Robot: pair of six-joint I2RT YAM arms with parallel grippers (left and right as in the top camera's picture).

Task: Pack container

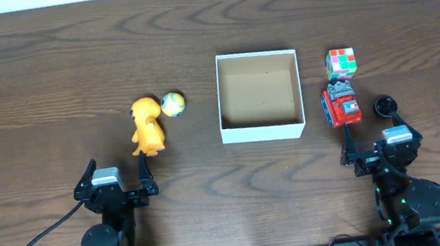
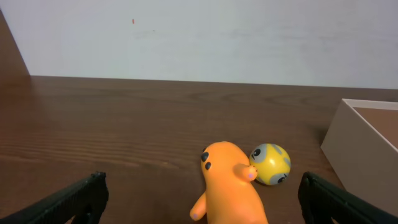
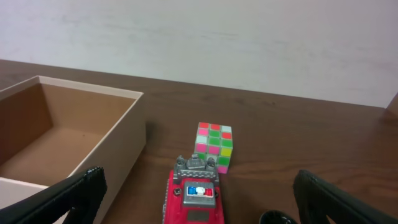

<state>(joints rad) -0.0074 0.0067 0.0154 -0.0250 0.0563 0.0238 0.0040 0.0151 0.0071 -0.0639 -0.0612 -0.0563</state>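
We are looking down on a dark brown wooden table (image 1: 22, 64), with a pale wall behind it in both wrist views.

At the lower left of the overhead frame, the left gripper (image 1: 117, 185) has its fingers spread as wide as they go, with nothing between them. The right gripper (image 1: 375, 142), at the lower right, is spread just as wide and is also empty. Neither touches any object.

Just above the left gripper lies an orange toy figure (image 1: 147, 126), with a small yellow ball (image 1: 172, 104) against its head. Above the right gripper we see a red toy truck (image 1: 341, 106) and a colourful puzzle cube (image 1: 340, 63) just beyond it. A small black round object (image 1: 385, 105) sits to the right of the truck; we cannot tell what it is.

The container (image 1: 263, 131) stands in the middle of the frame, between the two groups of toys. Its white walls are upright and its brown floor is bare.

We judge that packing has not yet started. Nothing is in the box and every toy is still out on the table, so all four toys remain to be picked up and placed inside. The figure and ball look best placed for the left arm, the truck and cube for the right.
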